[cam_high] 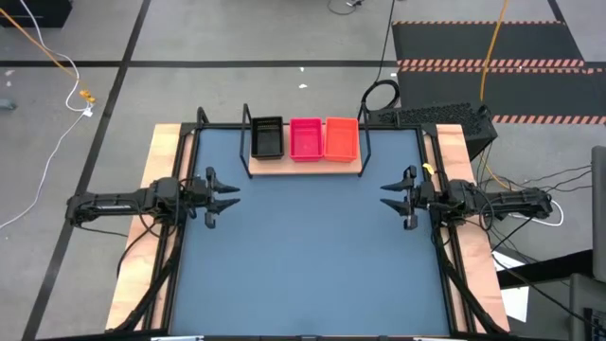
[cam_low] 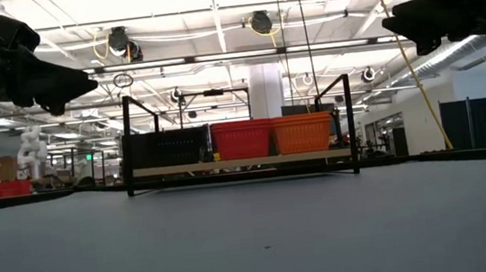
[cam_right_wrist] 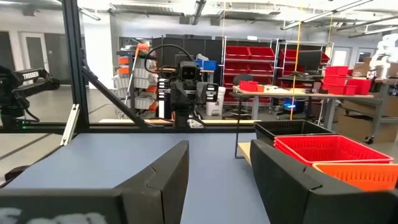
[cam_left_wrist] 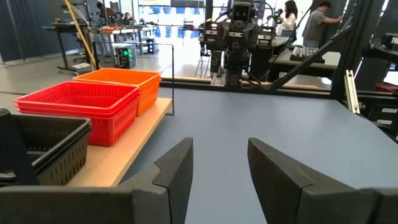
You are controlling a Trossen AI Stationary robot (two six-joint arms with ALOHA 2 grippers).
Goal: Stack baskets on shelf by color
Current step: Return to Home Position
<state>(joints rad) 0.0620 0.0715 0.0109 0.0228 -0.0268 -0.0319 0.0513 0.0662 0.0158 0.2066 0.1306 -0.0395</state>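
The shelf (cam_high: 305,163), a light plank in a black wire frame, stands at the table's far edge. On it sit three stacks side by side: black baskets (cam_high: 267,138) on the left, pinkish-red baskets (cam_high: 306,138) in the middle, orange baskets (cam_high: 342,138) on the right; the low view shows them as black (cam_low: 167,148), red (cam_low: 242,140) and orange (cam_low: 302,133). My left gripper (cam_high: 227,194) hovers open at the table's left side, above the surface. My right gripper (cam_high: 390,196) hovers open at the right side. Both point toward the table's middle.
The blue tabletop (cam_high: 312,256) spreads between the arms and toward the near edge. The shelf's upright end loops (cam_low: 126,144) rise at both ends. Wooden side boards (cam_high: 161,152) flank the table. People stand at desks (cam_left_wrist: 311,25) in the room beyond.
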